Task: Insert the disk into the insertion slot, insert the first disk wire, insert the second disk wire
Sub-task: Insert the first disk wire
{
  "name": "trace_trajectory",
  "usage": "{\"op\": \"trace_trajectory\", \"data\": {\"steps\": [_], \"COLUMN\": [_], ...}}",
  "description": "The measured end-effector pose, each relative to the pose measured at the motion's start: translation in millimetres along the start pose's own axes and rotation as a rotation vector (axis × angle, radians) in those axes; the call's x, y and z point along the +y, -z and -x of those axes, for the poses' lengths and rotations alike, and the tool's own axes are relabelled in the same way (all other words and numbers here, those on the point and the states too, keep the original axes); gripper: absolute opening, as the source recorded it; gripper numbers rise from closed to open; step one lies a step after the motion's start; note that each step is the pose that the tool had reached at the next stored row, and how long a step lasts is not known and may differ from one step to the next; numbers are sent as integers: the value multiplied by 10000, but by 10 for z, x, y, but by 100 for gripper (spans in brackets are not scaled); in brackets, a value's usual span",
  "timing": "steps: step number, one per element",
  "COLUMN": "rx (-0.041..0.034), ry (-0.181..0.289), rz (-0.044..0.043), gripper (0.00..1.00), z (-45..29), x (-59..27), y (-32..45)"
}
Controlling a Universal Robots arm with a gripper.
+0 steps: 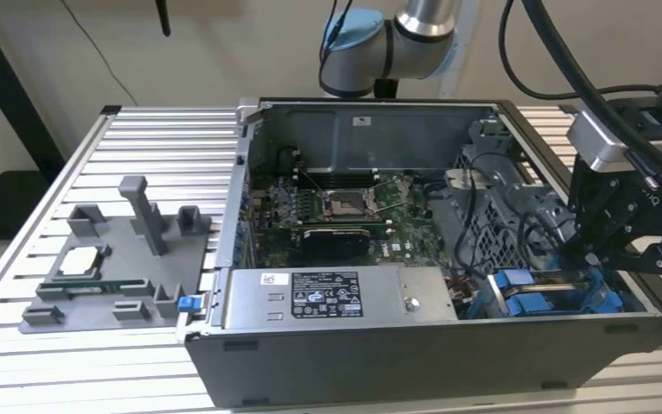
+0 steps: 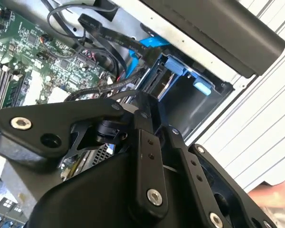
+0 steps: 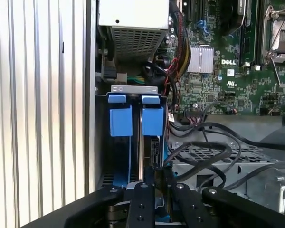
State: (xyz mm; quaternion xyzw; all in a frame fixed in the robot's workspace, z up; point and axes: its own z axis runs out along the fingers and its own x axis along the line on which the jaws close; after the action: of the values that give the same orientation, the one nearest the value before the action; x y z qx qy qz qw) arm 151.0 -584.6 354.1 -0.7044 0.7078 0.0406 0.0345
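The disk (image 3: 154, 152) stands on edge in its blue carrier, part way down in the insertion slot (image 3: 133, 89), a grey metal bay with blue tabs and rails in the case's near corner on the exterior view's right. My gripper (image 3: 160, 183) sits right over the bay and looks shut on a black wire's end at the disk's connectors. In the second wrist view, the gripper (image 2: 145, 107) narrows towards the disk (image 2: 164, 80) inside the slot (image 2: 190, 102). The exterior view has the gripper (image 1: 607, 261) above the blue slot (image 1: 538, 302). Loose black wires (image 3: 204, 147) and a blue-ended wire (image 2: 149, 42) lie beside the bay, one of the black ones held.
A grey power-supply box (image 1: 331, 297) with a white sticker sits next to the bay. Beside the bay are a perforated metal cage (image 3: 218, 156) and the green motherboard (image 1: 331, 207). A grey fixture tray (image 1: 113, 267) with parts rests on the slatted table (image 1: 147, 138).
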Motion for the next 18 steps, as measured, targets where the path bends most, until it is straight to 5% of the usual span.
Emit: {"op": "trace_trajectory", "data": {"steps": [18], "rx": [-1], "ry": [0], "rz": [-1], "gripper": [0], "z": [34], "x": [-82], "y": [-149]}}
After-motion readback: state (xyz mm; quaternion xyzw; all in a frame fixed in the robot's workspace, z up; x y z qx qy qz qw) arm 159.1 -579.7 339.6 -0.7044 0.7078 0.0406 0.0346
